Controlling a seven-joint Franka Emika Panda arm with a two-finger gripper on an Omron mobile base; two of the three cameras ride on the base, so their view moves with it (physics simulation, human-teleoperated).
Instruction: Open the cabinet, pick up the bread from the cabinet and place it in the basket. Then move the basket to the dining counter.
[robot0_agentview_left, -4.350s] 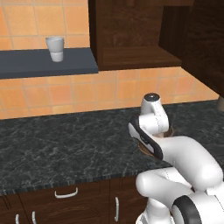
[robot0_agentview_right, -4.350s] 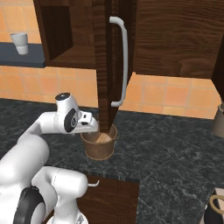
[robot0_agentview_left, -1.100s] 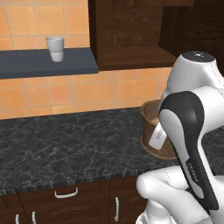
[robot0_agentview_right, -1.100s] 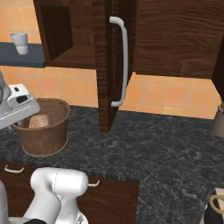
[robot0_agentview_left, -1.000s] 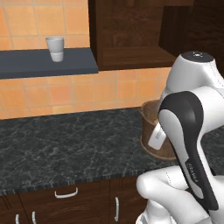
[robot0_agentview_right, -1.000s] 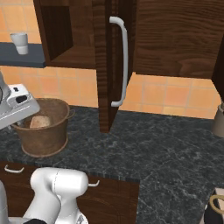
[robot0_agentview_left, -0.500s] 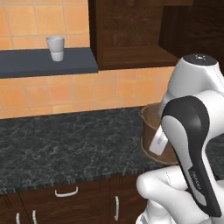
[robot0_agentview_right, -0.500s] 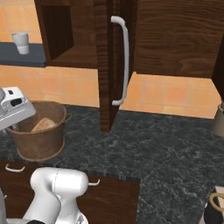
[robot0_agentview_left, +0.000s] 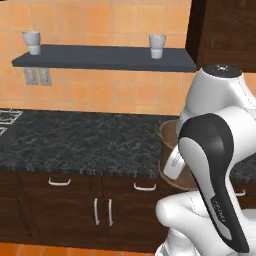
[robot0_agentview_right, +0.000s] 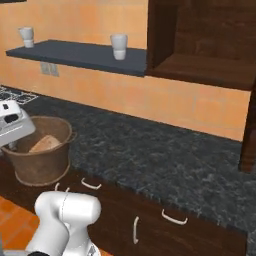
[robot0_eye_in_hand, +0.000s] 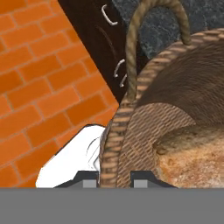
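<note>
- Risk: the basket (robot0_agentview_right: 42, 150) hangs off one side by its rim; a swing or base turn could tilt it and tip the bread (robot0_agentview_right: 44, 143) out, or the rim slips from the pinch.
- Risk: it rides low beside the black counter (robot0_agentview_right: 165, 160) edge; could clip it.
- Gripper (robot0_eye_in_hand: 114, 177) nearly closed, clamped on the basket rim, one finger each side of the wall.
- Bread sits inside the basket.

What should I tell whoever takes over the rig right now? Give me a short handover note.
Gripper: shut on the basket, pinching its rim.
Basket: held in the arm's grip at the front edge of the black counter, partly out past it.
Bread: inside the basket.
Cabinet: open.
Done: cabinet opened, bread placed in the basket, basket gripped.
Left: carry the basket to the dining counter and set it down.
</note>
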